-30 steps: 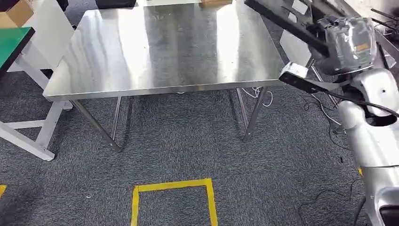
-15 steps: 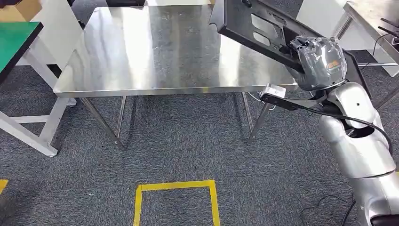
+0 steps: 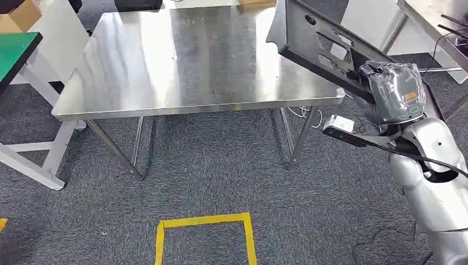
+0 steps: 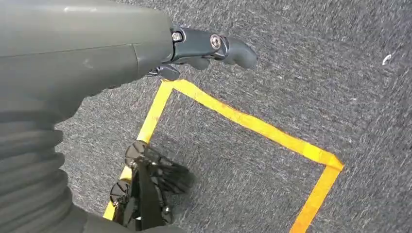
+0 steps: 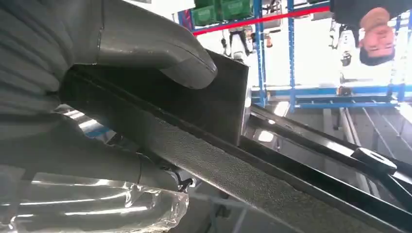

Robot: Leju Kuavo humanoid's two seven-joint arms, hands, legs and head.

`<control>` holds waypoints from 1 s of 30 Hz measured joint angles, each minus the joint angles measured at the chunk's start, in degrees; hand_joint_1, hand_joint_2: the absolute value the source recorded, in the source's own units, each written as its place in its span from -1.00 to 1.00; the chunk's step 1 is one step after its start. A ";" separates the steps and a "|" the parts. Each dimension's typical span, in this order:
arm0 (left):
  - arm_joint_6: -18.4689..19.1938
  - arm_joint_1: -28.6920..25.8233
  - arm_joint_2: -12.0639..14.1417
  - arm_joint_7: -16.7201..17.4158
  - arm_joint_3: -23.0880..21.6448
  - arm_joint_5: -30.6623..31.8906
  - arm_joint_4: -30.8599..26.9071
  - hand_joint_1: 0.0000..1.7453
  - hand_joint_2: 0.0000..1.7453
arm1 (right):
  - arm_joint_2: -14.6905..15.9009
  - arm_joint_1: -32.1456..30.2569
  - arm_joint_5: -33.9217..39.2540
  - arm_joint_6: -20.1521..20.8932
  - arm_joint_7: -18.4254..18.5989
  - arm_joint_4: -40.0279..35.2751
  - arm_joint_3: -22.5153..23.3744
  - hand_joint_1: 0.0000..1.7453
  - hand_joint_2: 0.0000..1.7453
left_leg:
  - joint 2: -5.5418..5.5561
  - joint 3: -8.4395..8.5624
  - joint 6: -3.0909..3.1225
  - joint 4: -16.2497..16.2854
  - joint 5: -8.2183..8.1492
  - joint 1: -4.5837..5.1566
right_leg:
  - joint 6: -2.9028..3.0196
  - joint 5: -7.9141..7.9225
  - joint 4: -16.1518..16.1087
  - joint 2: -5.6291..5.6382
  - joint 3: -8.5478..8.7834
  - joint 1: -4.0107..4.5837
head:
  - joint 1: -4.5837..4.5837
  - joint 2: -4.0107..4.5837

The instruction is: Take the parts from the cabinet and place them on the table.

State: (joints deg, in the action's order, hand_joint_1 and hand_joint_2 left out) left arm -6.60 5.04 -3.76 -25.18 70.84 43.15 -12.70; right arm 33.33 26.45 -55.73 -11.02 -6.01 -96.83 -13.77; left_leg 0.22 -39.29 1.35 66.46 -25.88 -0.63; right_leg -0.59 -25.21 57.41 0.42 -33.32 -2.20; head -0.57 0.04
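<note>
My right hand (image 3: 393,91), wrapped in clear plastic, grips a large black flat part (image 3: 317,41) with cut-outs. The part tilts up over the right end of the steel table (image 3: 182,61), clear of its top. In the right wrist view the thumb (image 5: 160,51) presses on the black part (image 5: 228,160), which runs across the picture. My left hand (image 4: 214,46) hangs above the carpet with its dark fingers loosely curled and nothing in them.
A yellow tape square (image 3: 203,237) marks the grey carpet before the table. A white frame with a green top (image 3: 16,49) stands at the left. Another steel table (image 3: 436,22) is at the far right. Cables (image 3: 306,113) lie under the table's right legs. A person (image 5: 376,34) stands beyond.
The view has shifted as my body moved. My right hand with the black part has swung from the table's far right corner to over its right end.
</note>
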 joint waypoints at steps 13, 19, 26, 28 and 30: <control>-0.11 0.12 0.00 0.70 -0.11 0.50 0.00 -1.00 1.00 | 0.79 -3.76 0.22 -0.96 -0.37 -1.75 3.01 1.00 1.00 | -0.04 7.11 3.77 -11.90 2.87 1.42 | -1.20 -5.79 15.96 -0.19 -9.23 0.44 | 0.50 0.00; -0.70 0.11 -0.22 1.01 -0.11 0.55 0.00 -1.00 1.00 | 0.33 -3.44 -0.43 -0.96 -1.05 -1.62 3.21 1.00 1.00 | 0.22 6.68 2.09 -9.00 0.31 2.03 | -1.44 1.24 -0.55 -0.47 -1.06 0.54 | 0.61 0.00; -1.20 0.07 -0.28 1.27 -0.13 0.81 0.00 -1.00 1.00 | -0.20 -3.88 -0.63 -1.27 -1.66 -1.62 3.91 1.00 1.00 | 0.01 0.19 -0.34 4.60 -6.40 0.61 | 0.33 0.39 -0.66 -0.24 0.02 -0.01 | 0.13 0.00; -1.25 0.04 -0.42 1.55 -0.13 0.79 0.02 -1.00 1.00 | -0.26 -4.07 -0.28 -1.27 -2.21 -1.62 4.02 1.00 1.00 | 0.00 -3.70 -0.62 9.99 -6.90 0.19 | 0.50 0.09 -0.64 -0.15 0.32 0.10 | 0.13 0.00; -1.35 0.05 -0.44 1.55 -0.11 0.79 0.02 -1.00 1.00 | -0.24 -4.35 0.02 -1.29 -2.43 -1.62 4.54 1.00 1.00 | 0.00 -1.73 -0.17 3.75 -1.57 0.08 | 0.29 -0.42 -0.65 0.03 1.10 0.28 | 0.13 0.00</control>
State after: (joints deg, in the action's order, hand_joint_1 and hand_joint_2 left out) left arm -7.95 5.09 -4.20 -23.63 70.73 43.93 -12.68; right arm 33.09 22.10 -55.71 -12.30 -8.44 -98.44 -9.23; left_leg 0.23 -41.02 1.18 70.22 -27.46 -0.55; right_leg -0.30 -25.63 56.76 0.46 -32.22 -1.92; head -0.44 0.04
